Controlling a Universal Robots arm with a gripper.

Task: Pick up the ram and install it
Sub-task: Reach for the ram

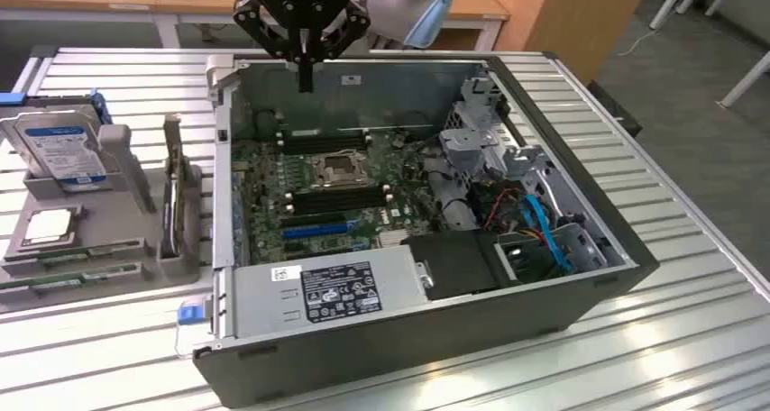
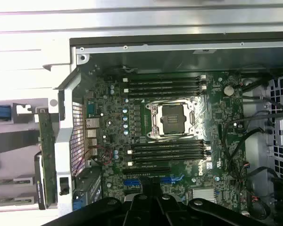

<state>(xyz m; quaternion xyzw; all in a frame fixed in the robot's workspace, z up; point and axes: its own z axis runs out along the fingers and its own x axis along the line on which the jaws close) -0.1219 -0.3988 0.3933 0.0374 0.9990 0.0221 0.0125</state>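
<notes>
The ram is a long thin green stick standing on edge in a grey holder, on the exterior view's left of the open computer case. In the wrist view the ram lies outside the case wall. My gripper hangs above the far end of the case, over the motherboard, shut with nothing in it. Its dark fingers reach in at the wrist picture's edge. Black memory slots lie on both sides of the CPU socket.
A hard drive with a blue-white label stands in the grey holder, with a CPU chip in front of it. Inside the case are a power supply, drive cages and cables. The slatted metal table carries everything.
</notes>
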